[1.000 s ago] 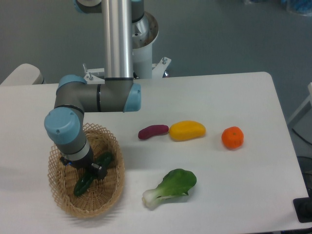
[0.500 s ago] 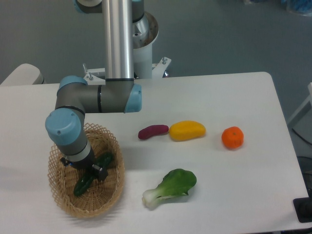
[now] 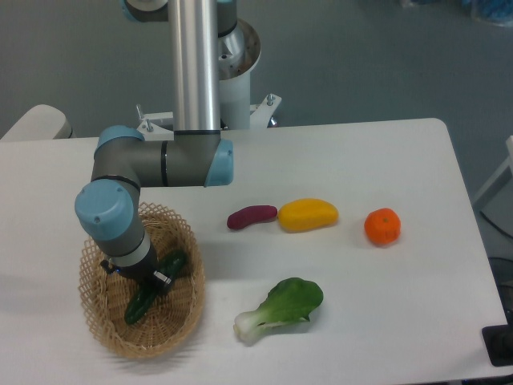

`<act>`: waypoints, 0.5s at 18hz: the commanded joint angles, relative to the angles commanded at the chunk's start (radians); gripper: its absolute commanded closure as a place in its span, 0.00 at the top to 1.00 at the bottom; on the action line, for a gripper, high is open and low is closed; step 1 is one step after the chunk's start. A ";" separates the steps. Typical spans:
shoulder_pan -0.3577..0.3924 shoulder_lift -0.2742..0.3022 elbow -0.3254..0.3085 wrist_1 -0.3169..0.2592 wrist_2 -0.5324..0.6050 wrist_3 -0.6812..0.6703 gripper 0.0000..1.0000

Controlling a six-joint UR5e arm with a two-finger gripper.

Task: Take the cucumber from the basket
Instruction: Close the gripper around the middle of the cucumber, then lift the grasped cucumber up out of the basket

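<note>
My gripper (image 3: pixel 152 277) is down inside the basket (image 3: pixel 180 317), clamped across the middle of the cucumber (image 3: pixel 141 301). The cucumber lies tilted within the basket at the desk's (image 3: pixel 361 321) left side, its lower end showing below my wrist.

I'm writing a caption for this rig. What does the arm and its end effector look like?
The arm has a silver tube link, grey joint housings and light blue end caps. The end effector is small and black, mostly hidden under the wrist; no cables or markings are visible.
</note>
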 joint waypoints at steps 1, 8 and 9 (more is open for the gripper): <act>0.002 0.002 0.000 0.000 0.000 0.000 0.39; 0.014 0.020 0.009 -0.005 0.000 0.002 0.33; 0.015 0.031 0.021 -0.014 0.000 0.003 0.34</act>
